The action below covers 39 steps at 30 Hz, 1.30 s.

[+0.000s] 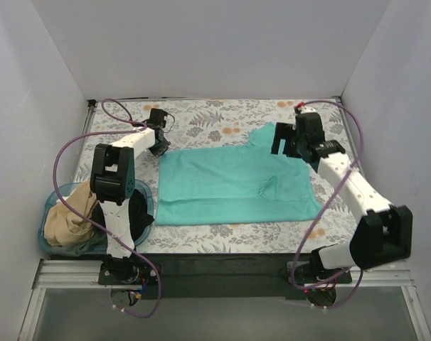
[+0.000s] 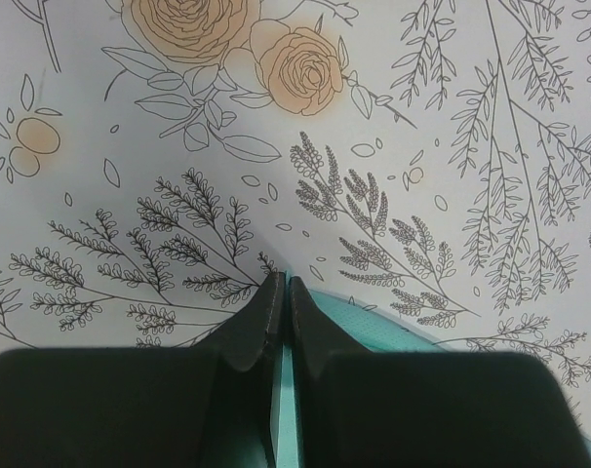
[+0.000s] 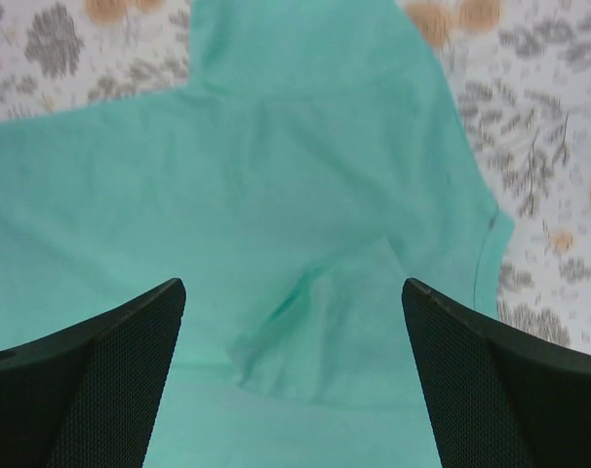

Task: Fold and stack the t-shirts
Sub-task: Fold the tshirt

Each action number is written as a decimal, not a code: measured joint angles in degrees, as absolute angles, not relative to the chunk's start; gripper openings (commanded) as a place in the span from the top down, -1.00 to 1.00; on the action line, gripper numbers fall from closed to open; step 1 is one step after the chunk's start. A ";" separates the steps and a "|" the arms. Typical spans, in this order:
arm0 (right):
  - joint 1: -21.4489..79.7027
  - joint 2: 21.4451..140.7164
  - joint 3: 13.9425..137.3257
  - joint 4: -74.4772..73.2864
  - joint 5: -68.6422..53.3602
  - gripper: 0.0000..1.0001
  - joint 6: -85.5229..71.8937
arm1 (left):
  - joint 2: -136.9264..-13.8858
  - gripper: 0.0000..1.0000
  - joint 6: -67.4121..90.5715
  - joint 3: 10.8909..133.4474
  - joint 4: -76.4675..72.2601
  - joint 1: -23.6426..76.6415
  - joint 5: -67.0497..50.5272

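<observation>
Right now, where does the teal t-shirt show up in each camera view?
Top external: teal t-shirt spread at picture centre.
Left wrist: its corner at bottom centre, pinched in the left gripper.
Right wrist: fills most of the frame, below the open right gripper.
Shared landmark: the floral tablecloth, edging the shirt in all three.

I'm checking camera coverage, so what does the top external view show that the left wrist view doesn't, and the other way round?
Only the top external view shows the tan t-shirt bunched in the blue basket, and the right gripper open over the teal t-shirt. Only the left wrist view shows, close up, that the left gripper is pinched shut on a teal edge. Both show the teal t-shirt and the floral table cover.
</observation>
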State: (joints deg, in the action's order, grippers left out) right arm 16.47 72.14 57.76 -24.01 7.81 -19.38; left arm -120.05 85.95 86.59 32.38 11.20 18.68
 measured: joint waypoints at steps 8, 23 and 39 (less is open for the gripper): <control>16.43 106.83 89.67 -19.84 12.38 -0.79 -12.47 | -119.66 1.00 84.77 85.93 31.64 11.20 18.33; 13.54 141.75 122.89 -21.12 13.61 -0.46 -7.79 | -119.66 1.00 83.33 85.95 31.35 11.20 17.72; 12.84 139.26 114.78 -18.74 11.81 0.94 -8.51 | -119.66 1.00 83.35 85.93 31.27 11.18 17.26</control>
State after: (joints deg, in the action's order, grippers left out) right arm 12.84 139.26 114.78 -18.74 11.81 -8.51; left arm -119.66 83.35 85.93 31.27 11.18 17.26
